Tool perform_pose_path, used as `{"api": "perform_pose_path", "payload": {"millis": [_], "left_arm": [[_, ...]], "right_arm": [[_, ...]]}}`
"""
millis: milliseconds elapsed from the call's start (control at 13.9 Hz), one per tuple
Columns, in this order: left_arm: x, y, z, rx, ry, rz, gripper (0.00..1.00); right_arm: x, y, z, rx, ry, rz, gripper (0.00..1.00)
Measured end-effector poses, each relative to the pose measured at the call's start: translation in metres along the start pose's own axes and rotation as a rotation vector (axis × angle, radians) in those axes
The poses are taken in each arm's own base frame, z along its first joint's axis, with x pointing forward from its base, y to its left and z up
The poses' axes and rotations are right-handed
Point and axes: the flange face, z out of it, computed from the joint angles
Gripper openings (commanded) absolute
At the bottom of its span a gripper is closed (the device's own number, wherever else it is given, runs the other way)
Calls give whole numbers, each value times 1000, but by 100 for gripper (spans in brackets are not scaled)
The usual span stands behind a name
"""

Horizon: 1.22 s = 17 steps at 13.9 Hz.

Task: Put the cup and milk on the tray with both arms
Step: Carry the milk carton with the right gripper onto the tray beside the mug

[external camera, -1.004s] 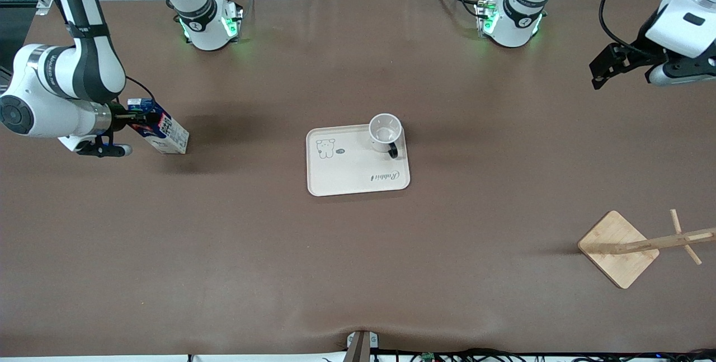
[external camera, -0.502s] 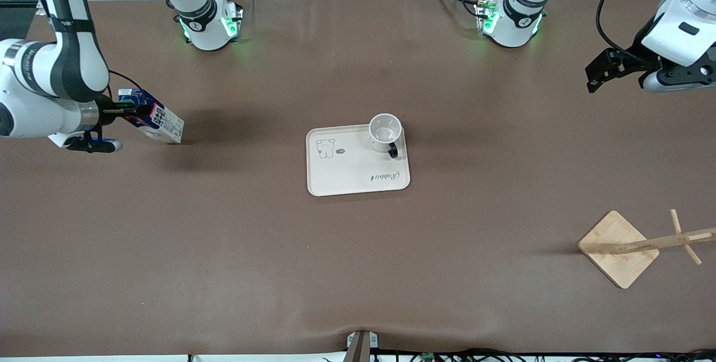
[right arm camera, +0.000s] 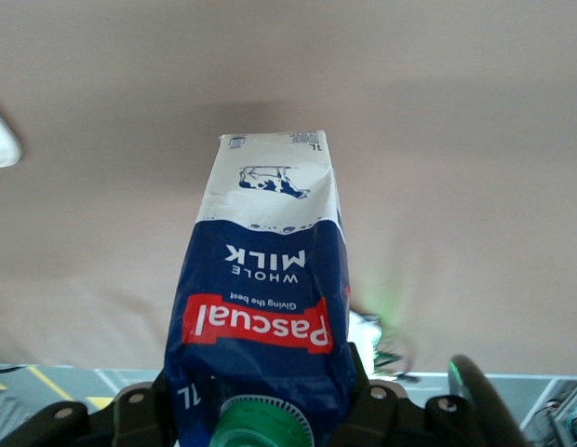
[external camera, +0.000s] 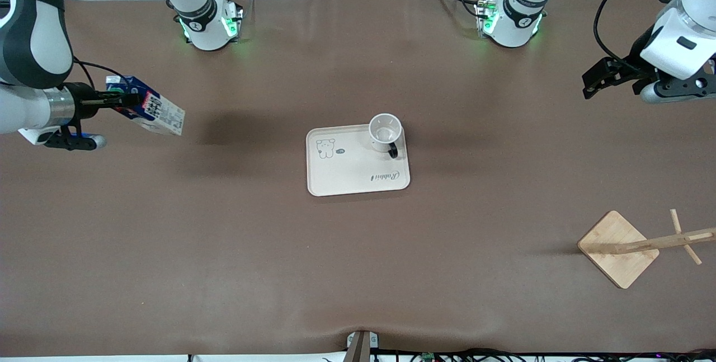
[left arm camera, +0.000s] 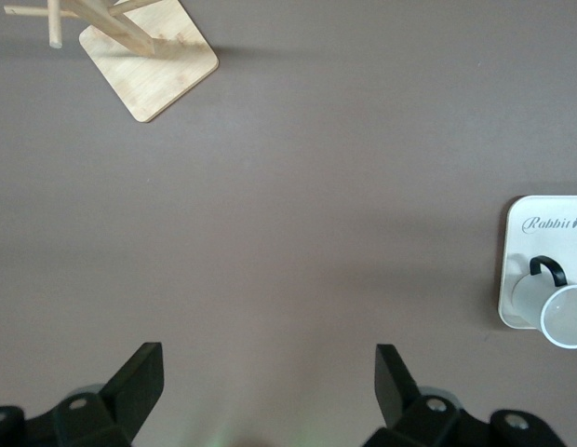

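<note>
Front view, milk [external camera: 150,112] clamped in right end effector [external camera: 120,100], tilted, airborne

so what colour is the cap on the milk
Green, on the milk; clearest in the right wrist view.

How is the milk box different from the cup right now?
The milk is tilted and up in the air, with the right gripper shut on it, but the cup stands upright by itself. The cup already sits on the tray; the milk is over the bare table at the right arm's end. The milk is a tall dark-blue box; the cup is round and white. The left gripper waits open.
</note>
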Motion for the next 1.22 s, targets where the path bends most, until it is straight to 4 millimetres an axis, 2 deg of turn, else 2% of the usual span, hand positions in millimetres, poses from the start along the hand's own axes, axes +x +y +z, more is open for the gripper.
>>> {"api": "perform_pose_path", "payload": {"millis": [215, 430, 717, 932, 1219], "left_arm": [[5, -8, -3, -2, 6, -16, 100], [5, -10, -2, 0, -8, -21, 100], [6, -23, -4, 0, -12, -45, 100], [8, -34, -7, -1, -10, -65, 100], [2, -41, -8, 7, -60, -80, 100]], "right_arm": [[3, -73, 4, 41, -20, 39, 28], [8, -137, 8, 99, -46, 70, 27], [15, -239, 19, 121, -71, 138, 27], [36, -299, 40, 137, -73, 94, 27], [59, -366, 83, 128, 2, 42, 27]]}}
